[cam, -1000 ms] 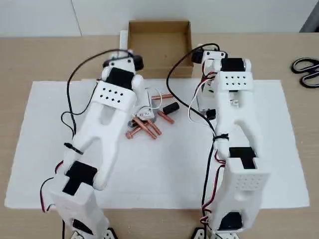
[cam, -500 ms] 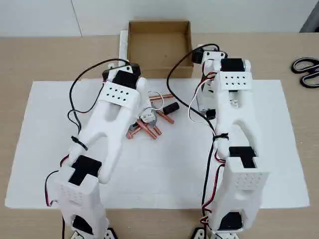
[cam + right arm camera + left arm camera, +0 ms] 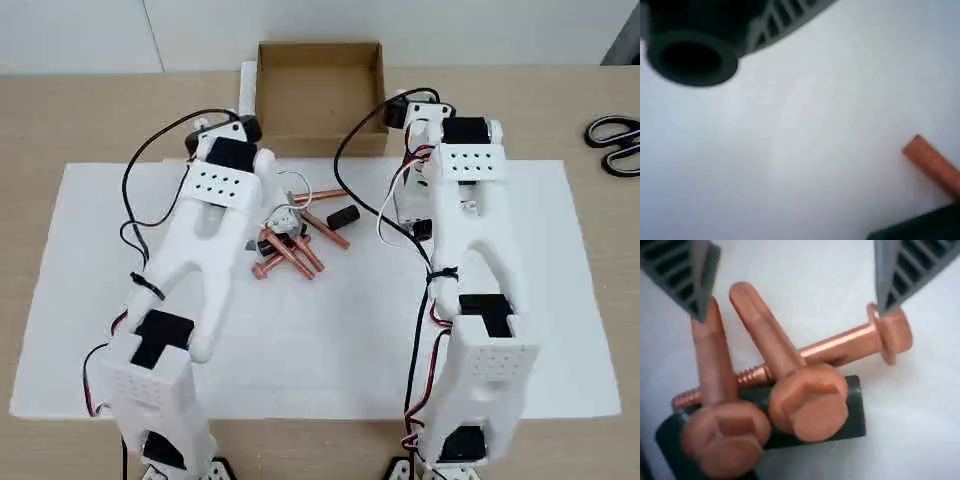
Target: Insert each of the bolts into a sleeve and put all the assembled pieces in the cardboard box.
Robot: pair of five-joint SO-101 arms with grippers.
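My left gripper, jaws spread wide, hangs over the copper-coloured hex-head bolts heaped across a short black plastic sleeve on the white foam sheet, near the open cardboard box; my right gripper looks clamped on a black tubular sleeve. I judge the best pick is the uppermost bolt, whose shank lies between my jaws: close squarely on the bare shank, lift straight so its neighbours stay put, and leave the tip free for the sleeve's mouth.

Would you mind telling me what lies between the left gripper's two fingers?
In the left wrist view, the open left gripper frames bare white sheet, with the tip of one copper bolt reaching into the gap.
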